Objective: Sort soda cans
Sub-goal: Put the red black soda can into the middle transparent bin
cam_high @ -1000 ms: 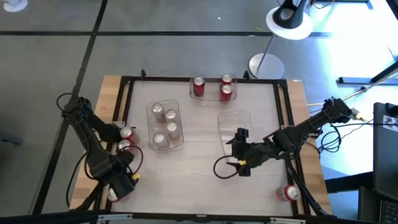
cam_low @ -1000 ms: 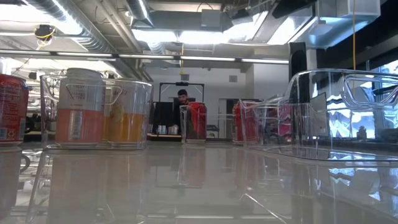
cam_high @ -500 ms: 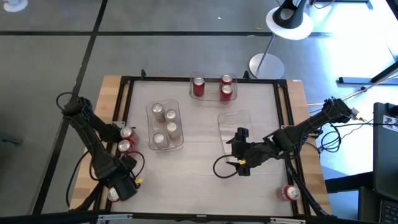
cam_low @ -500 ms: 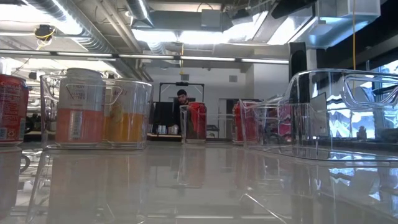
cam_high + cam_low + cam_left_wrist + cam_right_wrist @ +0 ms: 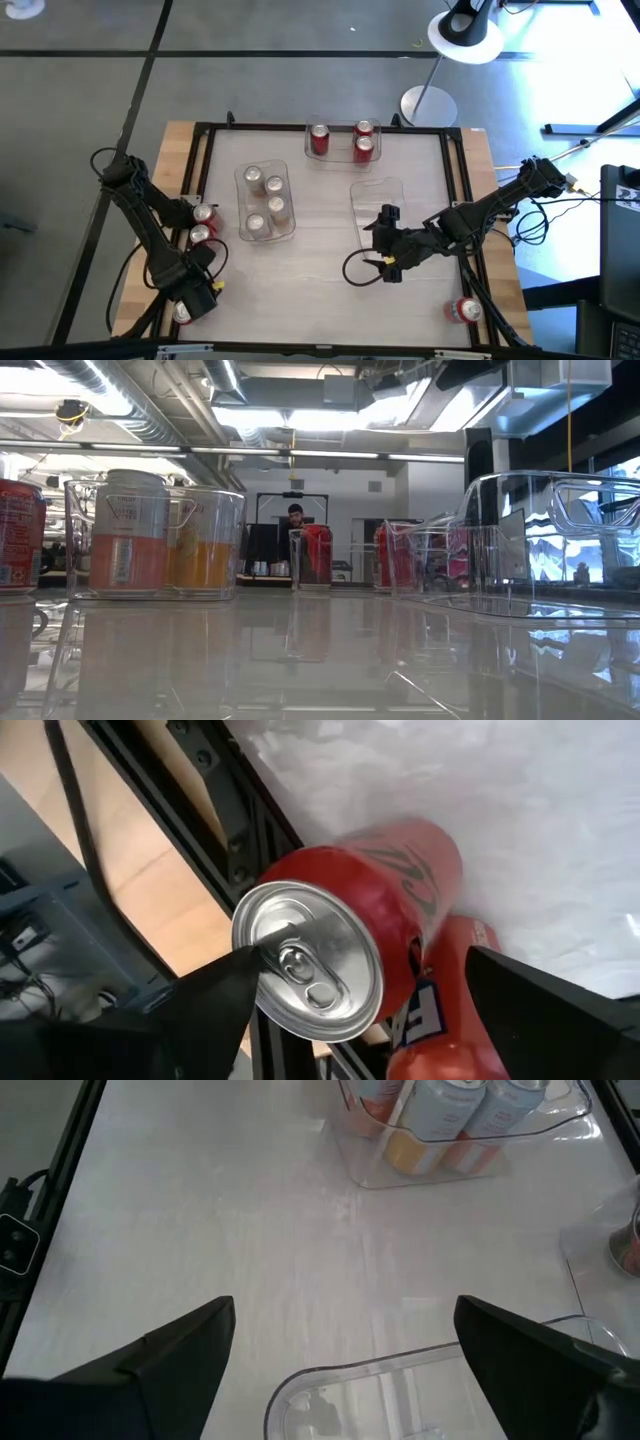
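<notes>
My left gripper (image 5: 192,298) (image 5: 360,960) is open at the table's near-left corner. Its fingers stand on either side of an upright red soda can (image 5: 345,950) with a silver top. A second red can (image 5: 440,1035) lies right behind it. Two more red cans (image 5: 203,224) stand by the left rail. Three red cans (image 5: 345,140) stand at the far edge and another (image 5: 467,310) at the near-right corner. Several pale cans (image 5: 265,200) (image 5: 125,530) stand in a clear bin. My right gripper (image 5: 380,245) (image 5: 345,1310) is open above the table beside an empty clear bin (image 5: 377,200). My left gripper has one finger (image 5: 215,1000) in front of the rim of the upright red can's top (image 5: 250,935). I cannot tell whether it touches the can. The other finger (image 5: 540,1010) stands apart from it.
A black frame rail (image 5: 195,160) runs around the white table top, with a wooden border outside it. A lamp base (image 5: 428,104) stands beyond the far edge. Bare table lies between the two bins (image 5: 250,1230). A person shows far off in the room (image 5: 295,512).
</notes>
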